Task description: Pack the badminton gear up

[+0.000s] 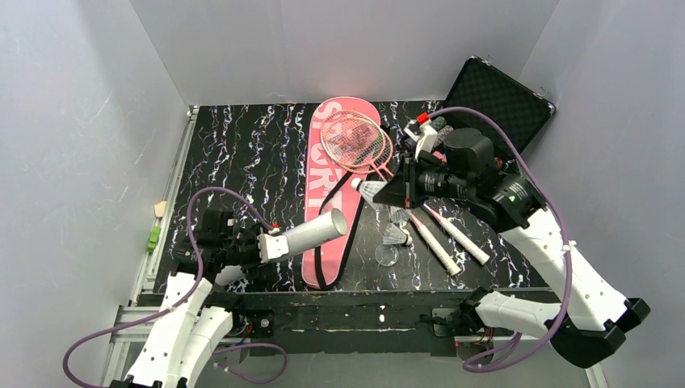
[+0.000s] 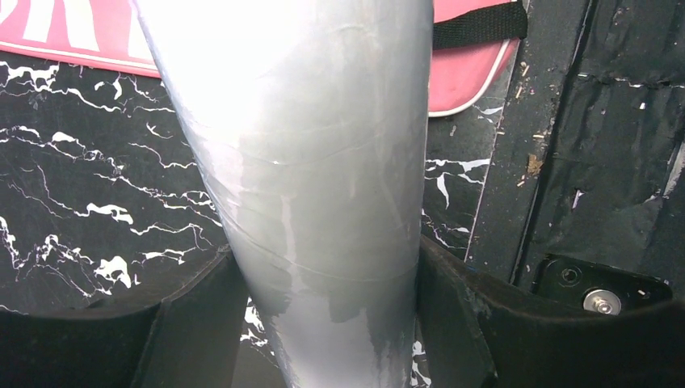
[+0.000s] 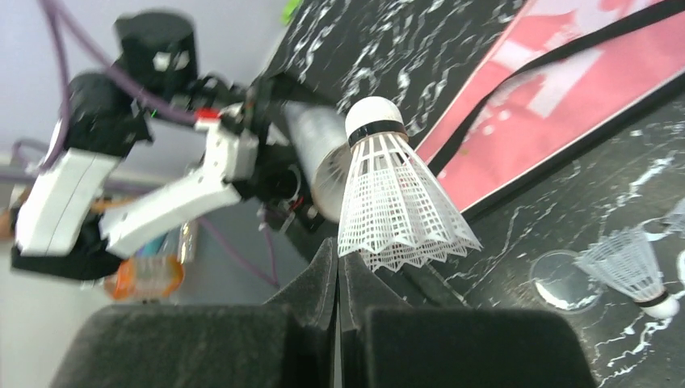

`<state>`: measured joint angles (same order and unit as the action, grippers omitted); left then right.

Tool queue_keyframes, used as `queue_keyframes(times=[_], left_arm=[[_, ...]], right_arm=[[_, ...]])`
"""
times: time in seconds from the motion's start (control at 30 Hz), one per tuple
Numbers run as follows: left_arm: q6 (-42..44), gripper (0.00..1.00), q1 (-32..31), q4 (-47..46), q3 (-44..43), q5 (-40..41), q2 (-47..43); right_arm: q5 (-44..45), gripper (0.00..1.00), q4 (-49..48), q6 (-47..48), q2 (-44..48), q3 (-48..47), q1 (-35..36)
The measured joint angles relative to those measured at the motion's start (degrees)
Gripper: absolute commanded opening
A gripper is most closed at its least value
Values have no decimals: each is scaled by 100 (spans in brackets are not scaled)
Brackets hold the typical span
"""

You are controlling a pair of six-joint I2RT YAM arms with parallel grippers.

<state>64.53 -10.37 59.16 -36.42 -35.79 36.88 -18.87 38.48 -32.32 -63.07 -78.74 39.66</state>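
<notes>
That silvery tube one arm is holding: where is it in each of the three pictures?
Top external: the silvery-white cylindrical tube sits lower left of centre, in the left gripper, slanting over the long pink bag.
Left wrist: it fills the middle, between the fingers; bag at the top.
Right wrist: left of centre, behind the white shuttlecock; bag upper right.
Shared landmark: the pink bag.

Left arm and right arm have white shells, black joints, black fingers, purple cables.
</notes>
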Motion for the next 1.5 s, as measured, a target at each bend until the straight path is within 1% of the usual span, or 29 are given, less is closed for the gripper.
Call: queue_keyframes(times=[0.1,0.23,0.43,0.57,0.8,1.07,1.17,1.33,1.43,1.5], left_arm=[[0,63,0,-39,0,-20,0],[0,65,0,-103,0,-35,-33],[68,67,0,-129,0,-133,-107],[264,68,0,-22,-2,-234,-109],[717,68,0,278,-2,-323,-254],[809,68,0,341,-2,-363,-284],[813,68,0,341,-2,-367,-280],[809,68,0,341,-2,-374,-280],[802,68,0,341,-2,-382,-282],[791,68,0,339,-2,-387,-282]], right_arm=[[-553,1,170,221,205,59,101],[-876,1,433,444,129,162,369],[-876,1,914,726,-374,160,905],[-831,1,1137,848,-601,79,960],[-835,1,1351,1016,-931,-492,1071],[-881,2,1449,1150,-1377,-737,1467],[-925,14,1453,1154,-1497,-737,1543],[-918,43,1399,1113,-1504,-739,1565],[-855,54,1272,1058,-1419,-739,1565],[-820,56,1161,1021,-1272,-739,1552]])
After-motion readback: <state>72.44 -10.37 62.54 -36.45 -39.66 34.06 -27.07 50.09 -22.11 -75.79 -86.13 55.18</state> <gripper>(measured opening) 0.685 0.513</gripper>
